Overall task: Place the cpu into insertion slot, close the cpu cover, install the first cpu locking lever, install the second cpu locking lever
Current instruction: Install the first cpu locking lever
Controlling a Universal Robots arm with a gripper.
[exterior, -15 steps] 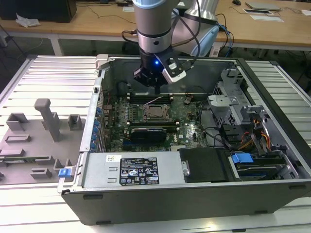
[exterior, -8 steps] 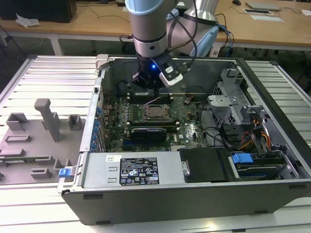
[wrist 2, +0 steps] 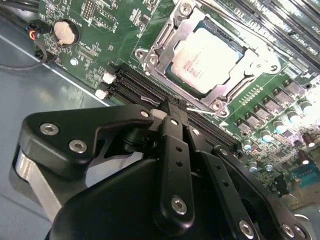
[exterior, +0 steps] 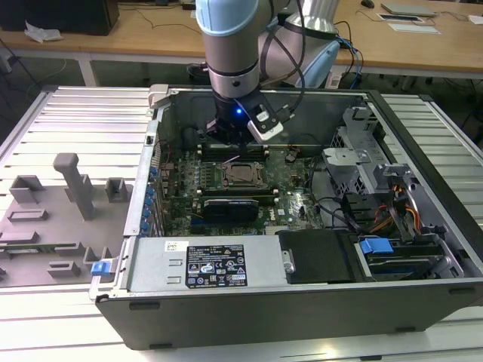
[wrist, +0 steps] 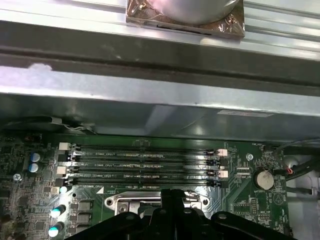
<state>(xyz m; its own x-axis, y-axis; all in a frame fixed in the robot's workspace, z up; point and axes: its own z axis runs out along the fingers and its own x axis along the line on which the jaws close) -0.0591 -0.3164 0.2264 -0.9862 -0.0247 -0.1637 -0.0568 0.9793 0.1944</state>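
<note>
Cpu (wrist 2: pixel 207 57) seated in slot (wrist 2: pixel 175 76), cover (wrist 2: pixel 220 97) down over it. Tool (wrist 2: pixel 170 106) pinched closed, empty, just beside cover. I judge locking step: push slowly with closed tip, clear of cpu.

First wrist view: the gripper (wrist: pixel 171 194) conceals most of the cpu cover (wrist: pixel 145 200), and the rest is cut off at the edge. Exterior view: the arm (exterior: pixel 234 45) masks the rear of the motherboard (exterior: pixel 296 181).
</note>
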